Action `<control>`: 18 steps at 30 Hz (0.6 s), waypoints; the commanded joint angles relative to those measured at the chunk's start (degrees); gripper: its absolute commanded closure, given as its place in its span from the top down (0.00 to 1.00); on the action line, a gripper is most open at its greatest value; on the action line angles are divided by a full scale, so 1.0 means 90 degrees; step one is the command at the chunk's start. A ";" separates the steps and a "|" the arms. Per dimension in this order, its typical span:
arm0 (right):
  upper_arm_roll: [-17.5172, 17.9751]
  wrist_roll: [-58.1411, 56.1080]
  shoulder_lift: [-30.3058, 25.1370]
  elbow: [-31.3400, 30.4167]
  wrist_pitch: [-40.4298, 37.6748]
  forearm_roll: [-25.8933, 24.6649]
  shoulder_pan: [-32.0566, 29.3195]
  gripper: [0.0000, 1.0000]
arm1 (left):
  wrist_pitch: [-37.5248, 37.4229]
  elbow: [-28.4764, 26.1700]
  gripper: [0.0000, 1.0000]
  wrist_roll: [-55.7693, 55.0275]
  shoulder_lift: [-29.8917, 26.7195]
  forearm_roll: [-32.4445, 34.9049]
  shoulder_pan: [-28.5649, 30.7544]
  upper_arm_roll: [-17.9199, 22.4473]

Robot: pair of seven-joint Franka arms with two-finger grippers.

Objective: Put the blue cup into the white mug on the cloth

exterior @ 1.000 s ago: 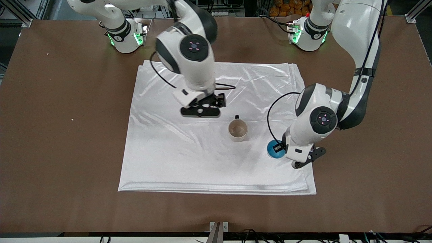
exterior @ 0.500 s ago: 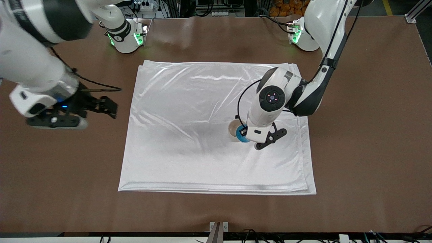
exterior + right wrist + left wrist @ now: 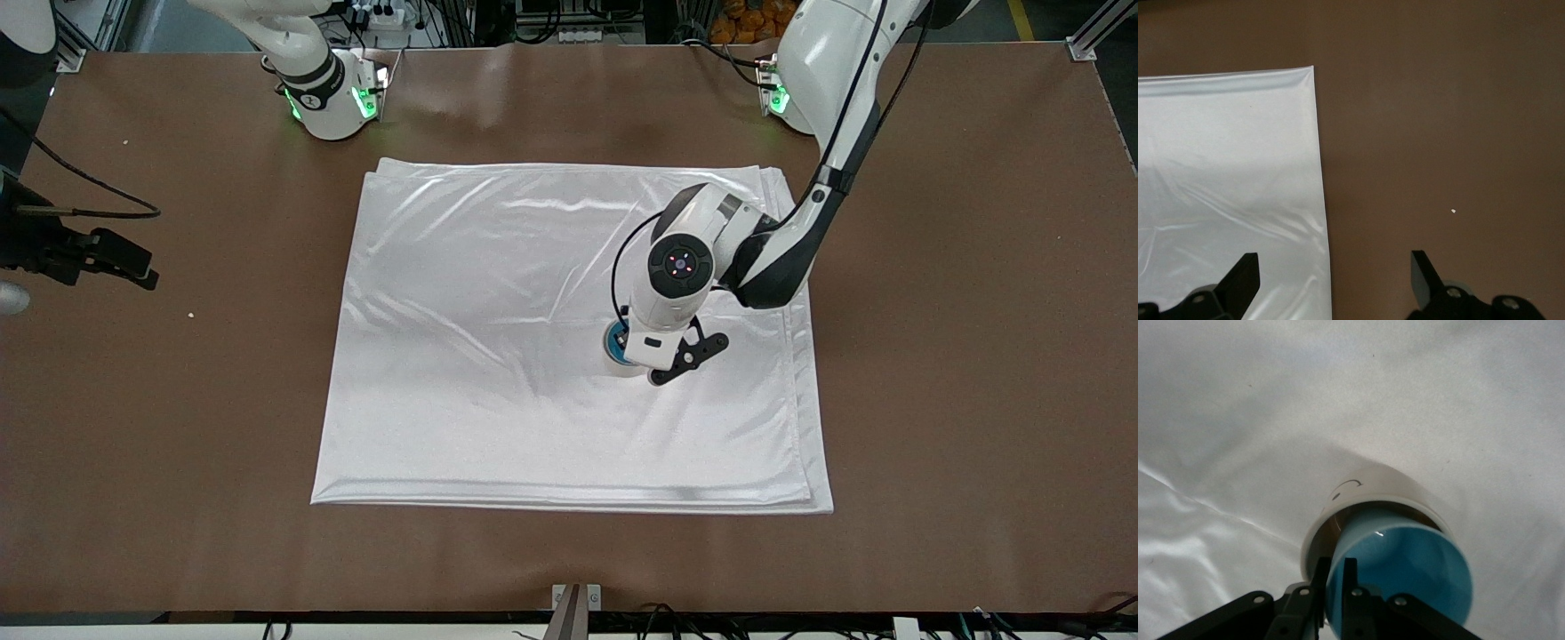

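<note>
left gripper (image 3: 1333, 587): fingers pinch the blue cup's (image 3: 1405, 570) rim, carrying it right of frame centre.
blue cup: base just inside white mug (image 3: 1365, 495) mouth, tilted, for insertion.
white mug: upright on cloth (image 3: 498, 391).
right gripper (image 3: 1331, 277): fingers spread, parked over bare surface (image 3: 178, 400) at frame left, waiting.

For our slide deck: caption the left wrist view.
Left pincer lowers blue cup into white mug on cloth.

A small white crumb (image 3: 190, 314) lies on the brown table (image 3: 960, 356).
</note>
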 commanded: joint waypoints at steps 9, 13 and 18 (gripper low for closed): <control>-0.0081 -0.0061 -0.0244 -0.0275 0.0131 -0.0057 0.0296 1.00 | 0.0075 0.0034 1.00 -0.0038 -0.0138 -0.0084 -0.0148 0.0108; -0.0081 -0.0070 -0.0244 -0.0295 0.0131 -0.0057 0.0315 1.00 | 0.0007 0.0034 1.00 -0.0009 -0.0450 -0.0074 -0.0100 0.0283; -0.0150 -0.0070 -0.0244 -0.0324 0.0121 -0.0057 0.0442 1.00 | -0.0013 0.0034 1.00 0.0030 -0.0802 -0.0055 -0.0100 0.0752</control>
